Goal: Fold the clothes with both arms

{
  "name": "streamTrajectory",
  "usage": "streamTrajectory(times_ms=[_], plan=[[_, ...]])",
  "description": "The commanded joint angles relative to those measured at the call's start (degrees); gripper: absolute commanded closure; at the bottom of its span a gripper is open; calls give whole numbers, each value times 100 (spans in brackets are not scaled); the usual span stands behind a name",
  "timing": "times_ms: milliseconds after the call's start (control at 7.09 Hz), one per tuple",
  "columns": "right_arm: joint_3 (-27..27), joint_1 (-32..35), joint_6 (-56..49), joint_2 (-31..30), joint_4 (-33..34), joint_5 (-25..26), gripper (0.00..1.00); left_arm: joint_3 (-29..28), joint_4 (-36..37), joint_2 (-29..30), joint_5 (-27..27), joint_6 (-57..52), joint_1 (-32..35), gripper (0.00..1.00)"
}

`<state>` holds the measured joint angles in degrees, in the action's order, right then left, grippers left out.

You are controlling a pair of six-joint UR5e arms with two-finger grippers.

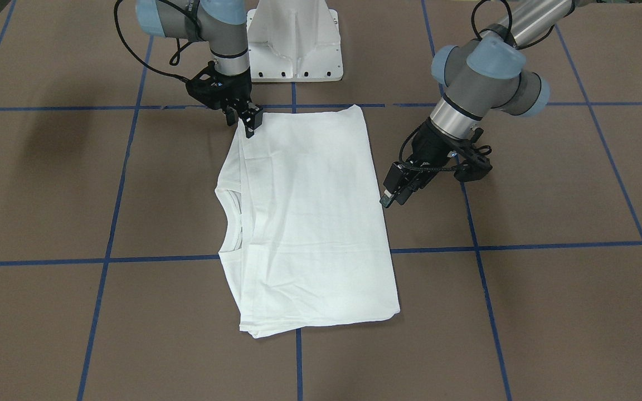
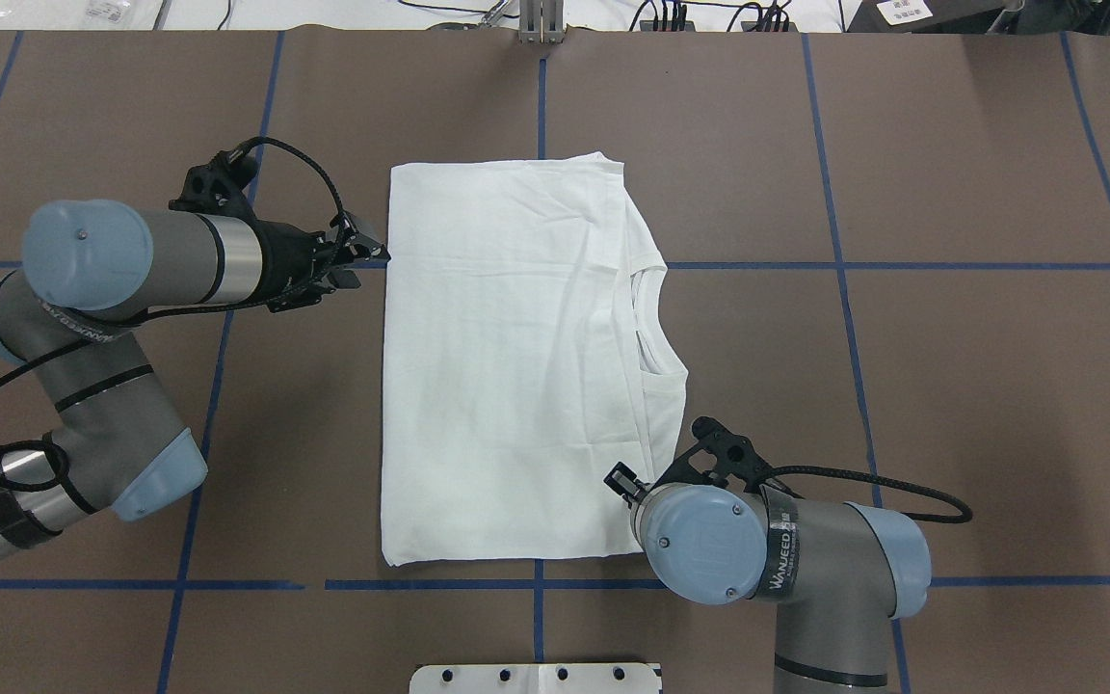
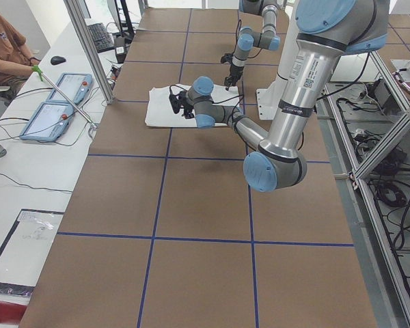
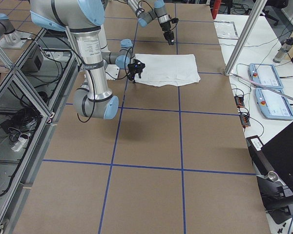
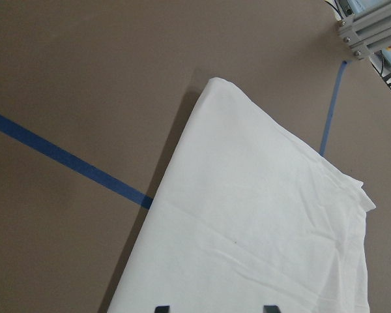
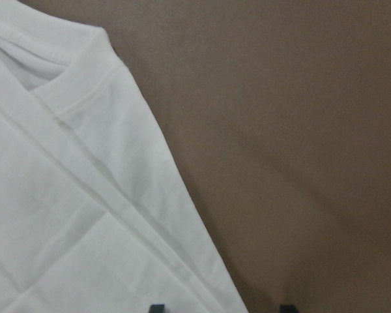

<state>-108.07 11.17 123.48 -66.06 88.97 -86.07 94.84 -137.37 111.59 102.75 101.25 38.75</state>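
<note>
The white T-shirt [image 1: 310, 223] [image 2: 507, 366] lies folded into a flat rectangle in the middle of the brown table, its ribbed collar [image 2: 656, 328] [image 1: 232, 217] on the robot's right side. My left gripper [image 2: 362, 255] [image 1: 389, 199] hovers open at the shirt's left edge. In the left wrist view its gripper [image 5: 215, 308] has cloth [image 5: 260, 228] showing between the spread tips. My right gripper [image 1: 248, 123] [image 2: 621, 479] is open at the near right corner, below the collar. The right wrist view shows the gripper [image 6: 221, 308] straddling the shirt's [image 6: 52, 215] edge.
The white pedestal base [image 1: 294, 39] [image 2: 536, 678] stands at the robot's side of the table. Blue tape lines [image 2: 834, 265] grid the brown surface. In the exterior left view a seated person [image 3: 3, 48] and two control tablets [image 3: 55, 102] are beyond an aluminium post [image 3: 89, 55].
</note>
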Motion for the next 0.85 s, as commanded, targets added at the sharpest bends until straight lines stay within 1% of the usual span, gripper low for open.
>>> streamTrajectory(times_ms=[0,282,423,564,705], plan=[[-21,-27,9,-12,59,-7,43,-1,0,-6,0,0,1,43],[-13,-28,9,6,50,-7,77,8,0,-6,0,0,-8,43],[-13,-28,9,6,50,-15,91,8,0,-15,0,0,0,43],[-21,-28,9,15,50,-24,100,17,0,-15,0,0,1,43],[-48,-28,9,15,50,-24,100,17,0,-23,0,0,1,43]])
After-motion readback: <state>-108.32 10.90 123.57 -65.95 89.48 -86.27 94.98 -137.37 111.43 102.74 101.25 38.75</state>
